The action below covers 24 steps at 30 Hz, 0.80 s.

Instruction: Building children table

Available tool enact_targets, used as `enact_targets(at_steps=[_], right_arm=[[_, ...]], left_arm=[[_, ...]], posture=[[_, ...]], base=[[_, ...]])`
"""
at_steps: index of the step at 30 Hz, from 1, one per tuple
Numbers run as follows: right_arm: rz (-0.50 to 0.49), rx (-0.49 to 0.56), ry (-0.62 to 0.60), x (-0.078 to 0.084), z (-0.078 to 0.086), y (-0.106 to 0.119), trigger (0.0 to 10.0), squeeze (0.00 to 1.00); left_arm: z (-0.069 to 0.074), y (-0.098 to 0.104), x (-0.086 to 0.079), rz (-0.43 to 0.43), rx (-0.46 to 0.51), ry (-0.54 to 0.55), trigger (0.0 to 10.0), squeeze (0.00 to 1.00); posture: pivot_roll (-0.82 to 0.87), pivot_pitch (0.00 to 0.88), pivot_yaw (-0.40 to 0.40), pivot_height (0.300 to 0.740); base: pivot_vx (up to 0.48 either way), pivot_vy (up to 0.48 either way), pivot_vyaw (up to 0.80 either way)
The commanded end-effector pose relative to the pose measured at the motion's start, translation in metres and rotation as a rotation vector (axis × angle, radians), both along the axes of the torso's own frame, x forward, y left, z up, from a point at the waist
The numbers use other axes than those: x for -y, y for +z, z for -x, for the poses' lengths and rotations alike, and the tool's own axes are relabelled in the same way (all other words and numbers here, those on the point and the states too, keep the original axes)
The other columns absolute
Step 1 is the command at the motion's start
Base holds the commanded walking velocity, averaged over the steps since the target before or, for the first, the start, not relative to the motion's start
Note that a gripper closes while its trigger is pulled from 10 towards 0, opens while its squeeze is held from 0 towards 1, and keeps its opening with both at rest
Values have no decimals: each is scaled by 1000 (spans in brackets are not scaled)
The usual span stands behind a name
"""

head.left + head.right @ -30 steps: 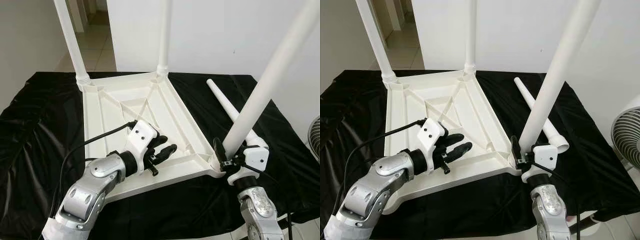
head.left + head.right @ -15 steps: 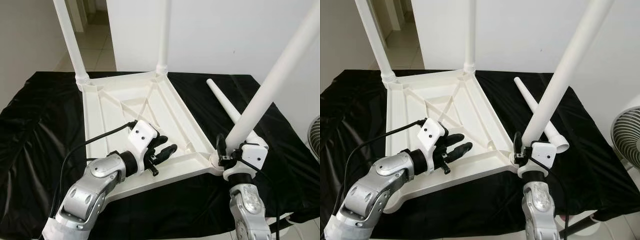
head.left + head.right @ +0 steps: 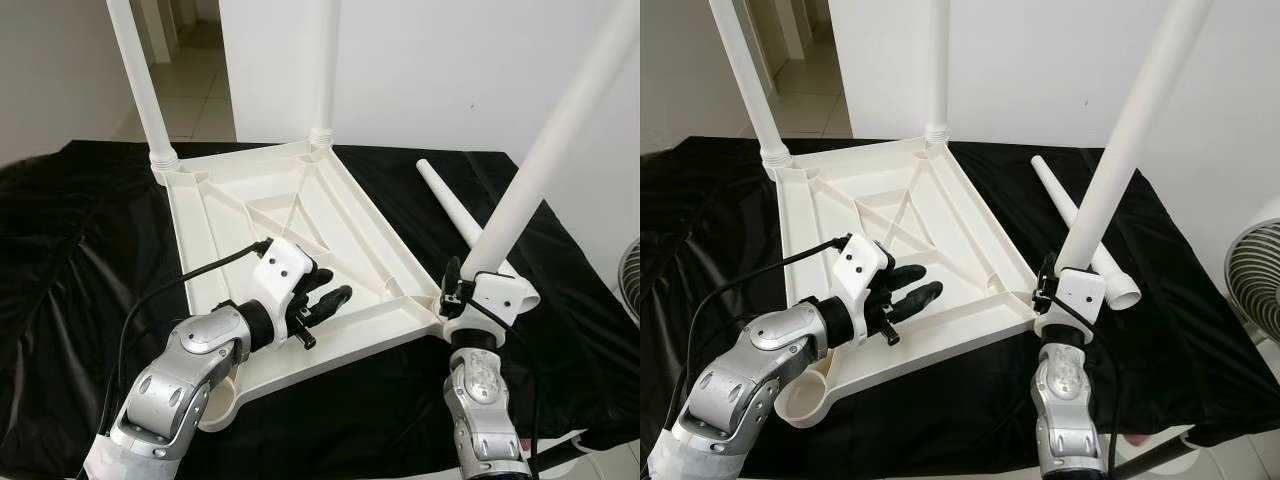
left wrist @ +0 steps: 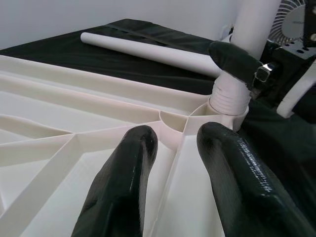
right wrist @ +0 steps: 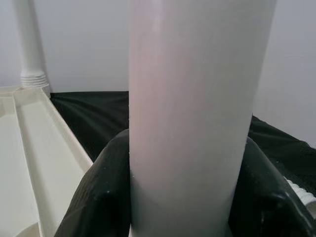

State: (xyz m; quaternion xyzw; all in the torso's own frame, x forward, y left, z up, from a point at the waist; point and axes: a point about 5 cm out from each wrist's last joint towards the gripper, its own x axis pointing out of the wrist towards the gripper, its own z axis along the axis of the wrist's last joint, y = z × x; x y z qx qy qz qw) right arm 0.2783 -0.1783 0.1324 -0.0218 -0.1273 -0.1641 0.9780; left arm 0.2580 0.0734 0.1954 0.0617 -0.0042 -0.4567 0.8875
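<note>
The upturned white table top (image 3: pixel 300 215) lies mid-counter, the right pincer (image 3: pixel 470 290) clamped on the table leg (image 3: pixel 540 165) at its near right corner, the left pincer (image 3: pixel 325 300) parted narrowly over its ribs.

— Arms? Silver, rounded, jointed casings, white wrist housings above.
— And the left gripper (image 3: pixel 325 299), right gripper (image 3: pixel 1048 283)? Long glossy black fingers; thin black cable looping off the left wrist.
</note>
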Motion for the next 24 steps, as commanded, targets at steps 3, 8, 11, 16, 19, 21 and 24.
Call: enact_targets(at_steps=[3,8,11,16,19,21,24], right_arm=[[-51,-279,-153,18,10,-57,10000,0],[-65,-293,-227,23,5,-59,10000,0],[-64,-320,-282,28,0,-63,10000,0],[-58,-326,-311,27,-6,-64,10000,0],[-69,-333,-338,26,-9,-65,10000,0],[-71,-335,-346,25,-11,-66,10000,0],[-75,-334,-344,23,-15,-65,10000,0]], left_arm=[[0,2,1,5,6,33,10000,0],[1,2,1,7,5,31,10000,0],[1,2,2,7,5,30,10000,0],[2,2,3,9,3,28,10000,0],[2,1,3,9,2,27,10000,0],[2,1,3,9,2,27,10000,0],[3,1,4,10,2,26,10000,0]], posture=[[11,85,37,740],[11,85,37,740],[13,83,37,740],[14,81,35,740],[13,80,35,740],[13,80,35,740],[14,78,31,740]], base=[[0,0,0],[0,0,0],[0,0,0],[0,0,0],[0,0,0],[0,0,0],[0,0,0]])
